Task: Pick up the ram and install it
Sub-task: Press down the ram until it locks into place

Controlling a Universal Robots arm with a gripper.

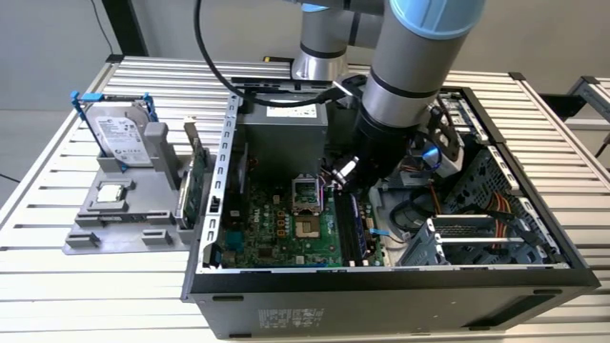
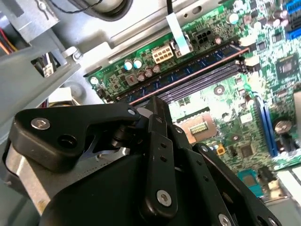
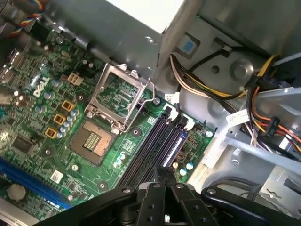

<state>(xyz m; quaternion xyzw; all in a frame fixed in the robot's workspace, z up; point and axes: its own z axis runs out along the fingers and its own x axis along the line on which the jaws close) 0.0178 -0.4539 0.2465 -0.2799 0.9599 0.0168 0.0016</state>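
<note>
Looking at the exterior view, I see the grey-and-blue robot arm (image 1: 405,93) reaching down into the open black computer case (image 1: 401,293), its black gripper (image 1: 341,174) low over the green motherboard (image 1: 286,229), beside the long black memory slots (image 1: 351,229). On the exterior view's left, a grey plastic holder (image 1: 124,214) on the slatted metal table (image 1: 76,293) carries a boxy silver hard drive (image 1: 122,136) standing upright.

In the second wrist view, the gripper (image 2: 157,110) has its black fingers (image 2: 160,141) pressed together, with no gap between them. Just beyond them lies the ram (image 2: 188,77), a long, thin bluish-dark board with a coppery edge, sitting in a slot; whether it is fully seated I cannot tell.

In the first wrist view, the fingertips (image 3: 164,176) hang close above the slots (image 3: 153,146), and the ram (image 3: 175,146) shows as a bluish strip in the slot nearest the bundled coloured cables (image 3: 263,113). The open metal processor socket frame (image 3: 117,101) lies near the slots.
</note>
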